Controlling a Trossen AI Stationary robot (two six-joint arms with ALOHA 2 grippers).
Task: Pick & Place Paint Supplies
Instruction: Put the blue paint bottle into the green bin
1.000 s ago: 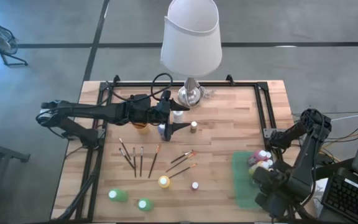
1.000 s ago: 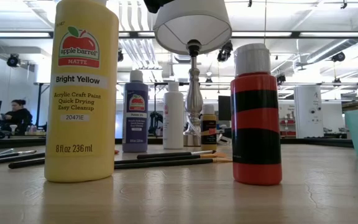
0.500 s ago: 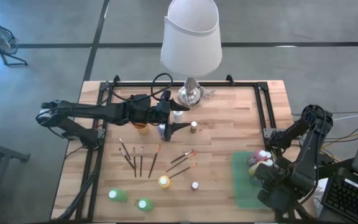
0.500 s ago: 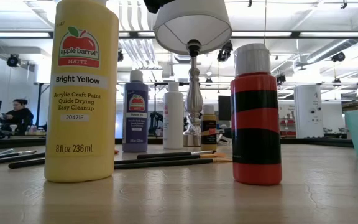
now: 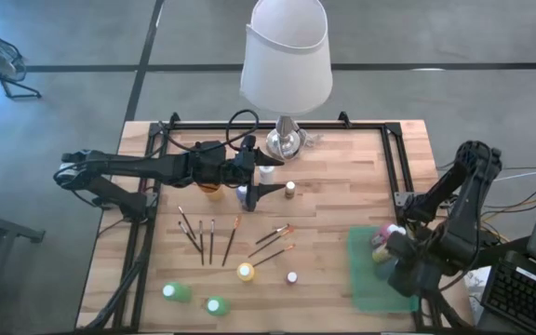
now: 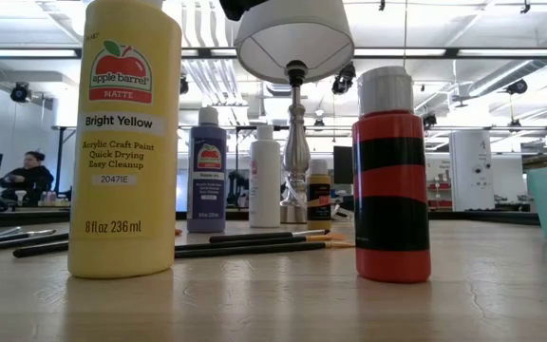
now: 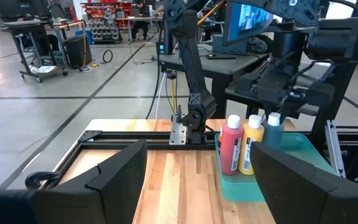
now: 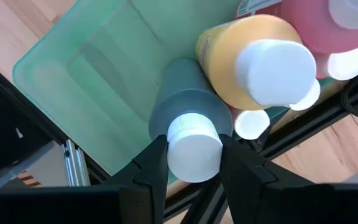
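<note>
While right end effector (image 8: pixel 194 163) grips grey bottle (image 8: pixel 188 112): several bottles in tray (image 8: pixel 92 81), left spread empty.

My two arms are dark, near-black, built of slim tubular links and bulkier rounded joints. Black cable loops off my left arm (image 5: pixel 156 167) toward twelve o'clock. My right arm (image 5: pixel 459 219) has a chunky rounded elbow housing. My fingers (image 8: pixel 151 171) are matte black, angular, wedge-shaped plates.
</note>
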